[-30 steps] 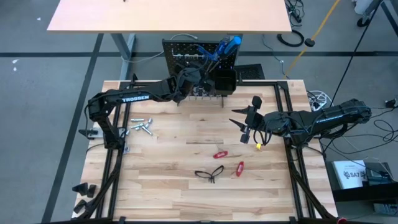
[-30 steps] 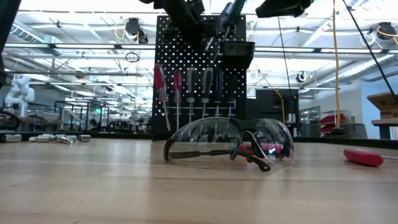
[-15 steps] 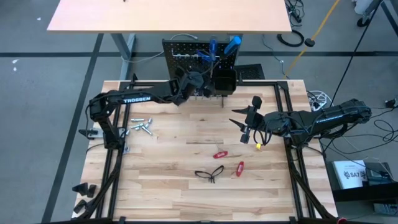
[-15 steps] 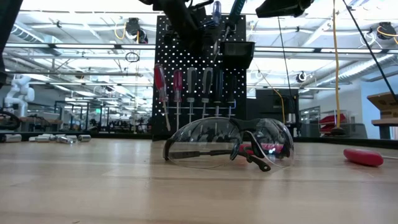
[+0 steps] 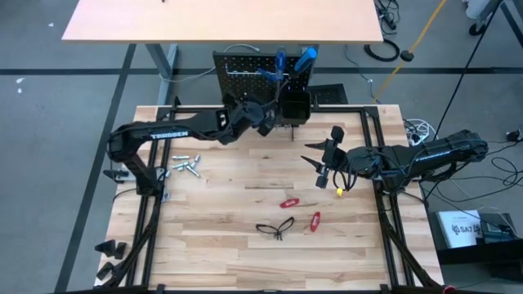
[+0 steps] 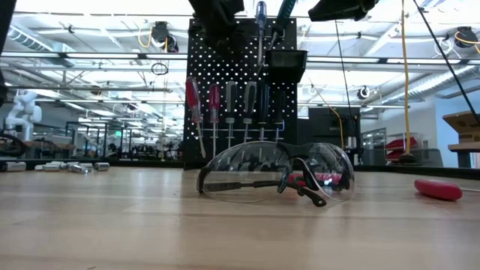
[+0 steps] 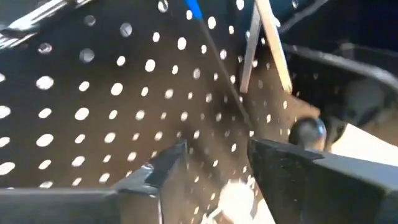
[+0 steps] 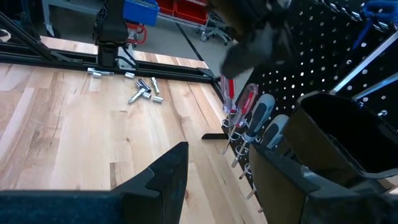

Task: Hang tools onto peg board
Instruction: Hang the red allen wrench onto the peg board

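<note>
Lighting: even and bright over my table (image 5: 245,196), shadows faint. Low view: ceiling lights glare behind my peg board (image 6: 240,90); glasses (image 6: 274,174) sharp, foreground wood soft. My left wrist view: blurred, dim.

The high view looks down at a slant on the whole table (image 5: 245,237), with the peg board (image 5: 245,61) at upper centre of the frame. The low view sits at tabletop height, facing the same peg board (image 6: 217,112) past the glasses (image 6: 274,174). The left wrist view is pressed close to what seems to be perforated panel. The right wrist view faces the board's bin (image 8: 348,134) from farther off.
</note>
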### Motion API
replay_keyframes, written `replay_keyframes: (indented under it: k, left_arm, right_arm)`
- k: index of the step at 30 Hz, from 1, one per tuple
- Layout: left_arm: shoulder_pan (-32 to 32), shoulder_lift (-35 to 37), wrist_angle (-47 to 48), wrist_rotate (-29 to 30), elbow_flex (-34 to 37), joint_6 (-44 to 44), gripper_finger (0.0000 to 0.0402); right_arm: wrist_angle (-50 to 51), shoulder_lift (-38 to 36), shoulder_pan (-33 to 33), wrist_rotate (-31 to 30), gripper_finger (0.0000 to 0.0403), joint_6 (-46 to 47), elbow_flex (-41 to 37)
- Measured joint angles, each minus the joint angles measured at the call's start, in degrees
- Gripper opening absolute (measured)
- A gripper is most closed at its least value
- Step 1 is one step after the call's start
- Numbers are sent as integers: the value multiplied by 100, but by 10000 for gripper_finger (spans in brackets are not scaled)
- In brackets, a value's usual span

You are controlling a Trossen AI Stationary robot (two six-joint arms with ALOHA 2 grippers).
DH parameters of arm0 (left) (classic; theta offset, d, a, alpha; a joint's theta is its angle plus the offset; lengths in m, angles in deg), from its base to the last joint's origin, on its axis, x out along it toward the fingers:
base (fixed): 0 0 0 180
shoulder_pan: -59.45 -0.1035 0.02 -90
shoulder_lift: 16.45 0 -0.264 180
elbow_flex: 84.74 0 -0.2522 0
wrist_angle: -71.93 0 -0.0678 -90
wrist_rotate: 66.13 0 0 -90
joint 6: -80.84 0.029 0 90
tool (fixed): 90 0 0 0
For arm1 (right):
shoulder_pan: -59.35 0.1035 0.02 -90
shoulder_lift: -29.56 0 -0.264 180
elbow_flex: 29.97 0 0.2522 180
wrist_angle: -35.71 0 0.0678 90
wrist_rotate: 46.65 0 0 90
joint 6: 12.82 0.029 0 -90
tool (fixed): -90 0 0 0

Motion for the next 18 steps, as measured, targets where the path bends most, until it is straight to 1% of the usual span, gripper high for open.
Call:
replay_keyframes:
  k: [3,6,12,15,18]
  left_arm:
    - [207,192,555,-131,0,-29,193]
    - [502,383,1187,-197,0,-204,196]
    - [1348,696,2259,-200,0,-742,196]
    - [1829,791,2457,-183,0,-783,196]
    - [2277,850,2496,3,0,-788,196]
  right_arm:
    - [4,0,0,0,162,0,0]
    - [8,0,0,0,162,6,0]
    - [187,0,0,36,162,152,0]
    - [355,2,-2,281,162,230,0]
    - [412,4,-2,643,162,438,0]
